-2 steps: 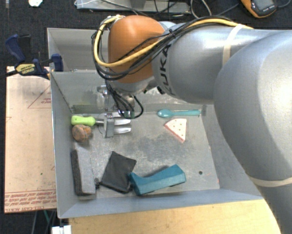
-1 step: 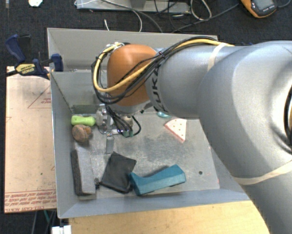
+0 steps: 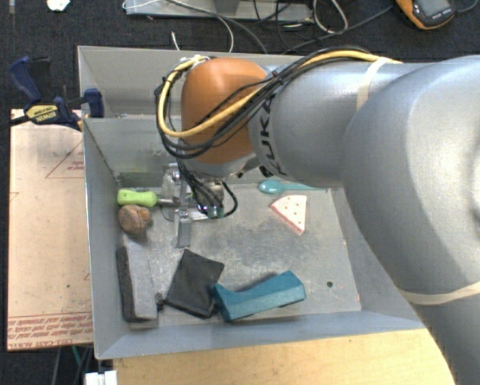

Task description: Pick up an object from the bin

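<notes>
While the arm [image 3: 368, 127] lay across the bin [image 3: 240, 251] from 3 o'clock, its hand [image 3: 182, 227] hung below the orange cover [image 3: 215, 103], a little toward 9 o'clock from the bin's middle. Whether the hand was open or closed could not be told from this angle, and nothing showed in its grip.

Nearest to it was a lime-green stick [image 3: 135, 197] on the floor at the 9 o'clock side. Its long axis ran from 9 to 3 o'clock, flat on the floor, with one end toward the left wall and the other toward the hand. It was short, rounded and smooth, of one bright colour. Whether that near end touched the hand could not be judged.

Just beside the stick, toward 6 o'clock, sat a brown lump [image 3: 134, 217] shaped like a stone. A grey bar [image 3: 127, 283] lay along the left wall at 8 o'clock, its length running from 12 to 6. A black pouch [image 3: 193, 283] lay at 7 o'clock, touching a teal block [image 3: 260, 293] at 6 o'clock. A white wedge [image 3: 292, 212] edged in red lay at 3 o'clock, and a teal spoon [image 3: 272, 187] near it, toward 12 o'clock, was partly under the arm.
</notes>
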{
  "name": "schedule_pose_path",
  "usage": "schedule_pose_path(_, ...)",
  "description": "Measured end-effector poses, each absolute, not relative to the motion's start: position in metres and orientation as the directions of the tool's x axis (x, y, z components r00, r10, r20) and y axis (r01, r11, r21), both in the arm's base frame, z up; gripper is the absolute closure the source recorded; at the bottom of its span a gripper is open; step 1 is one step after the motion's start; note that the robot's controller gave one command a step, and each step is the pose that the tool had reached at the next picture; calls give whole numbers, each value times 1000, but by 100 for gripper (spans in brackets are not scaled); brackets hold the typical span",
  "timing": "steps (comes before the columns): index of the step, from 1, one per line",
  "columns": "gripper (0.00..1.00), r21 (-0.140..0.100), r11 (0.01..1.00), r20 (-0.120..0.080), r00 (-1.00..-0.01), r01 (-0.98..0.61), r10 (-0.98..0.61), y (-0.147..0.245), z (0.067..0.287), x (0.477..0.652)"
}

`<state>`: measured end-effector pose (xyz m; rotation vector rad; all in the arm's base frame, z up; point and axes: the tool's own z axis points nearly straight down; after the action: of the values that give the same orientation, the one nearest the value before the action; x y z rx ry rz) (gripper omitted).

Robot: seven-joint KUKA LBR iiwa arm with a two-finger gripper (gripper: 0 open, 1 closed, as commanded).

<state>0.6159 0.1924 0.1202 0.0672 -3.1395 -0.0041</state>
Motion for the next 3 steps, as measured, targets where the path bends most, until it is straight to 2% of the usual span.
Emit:
schedule_pose_path(1,0,6,999,-14,-999,-38,-38,191,171,619)
schedule_pose_path(2,0,6,997,-15,-997,-81,-81,141,107,623)
schedule_pose_path(3,0,4,988,-18,-988,-156,-156,143,79,627)
